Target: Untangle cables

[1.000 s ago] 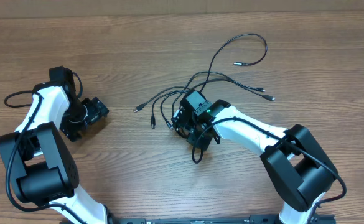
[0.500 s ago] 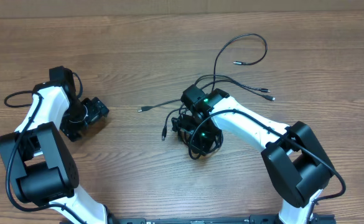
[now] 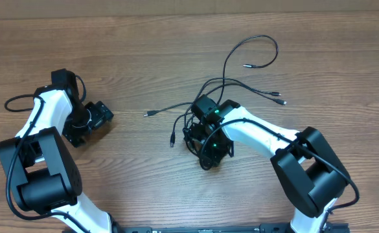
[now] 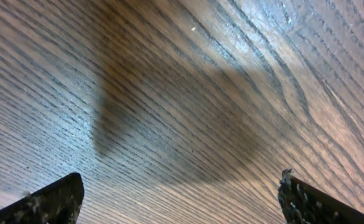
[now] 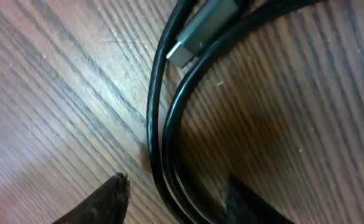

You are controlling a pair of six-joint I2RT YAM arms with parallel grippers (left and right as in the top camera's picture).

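Several thin black cables (image 3: 241, 84) lie tangled at mid-table, with a long loop reaching toward the far side and metal-tipped plugs (image 3: 148, 114) spread out left and right. My right gripper (image 3: 205, 141) points down into the bunched part of the tangle. In the right wrist view its jaws stand apart, and two cable strands (image 5: 160, 112) run side by side between the fingertips of the right gripper (image 5: 177, 186). A grey plug (image 5: 200, 28) lies just beyond them. My left gripper (image 3: 97, 118) stays far left, open over bare wood (image 4: 182, 93), away from the cables, nothing between the left gripper (image 4: 178, 196) tips.
The wooden table (image 3: 144, 188) stretches all around the tangle. The left arm's own thick black wire (image 3: 17, 101) loops near the left edge. A pale wall edge (image 3: 176, 5) runs along the far side.
My right gripper shut on the tangle and dragged it a little toward the near edge, bunching the strands and drawing the left plugs in. Its jaws have now parted again. The left arm stayed still.
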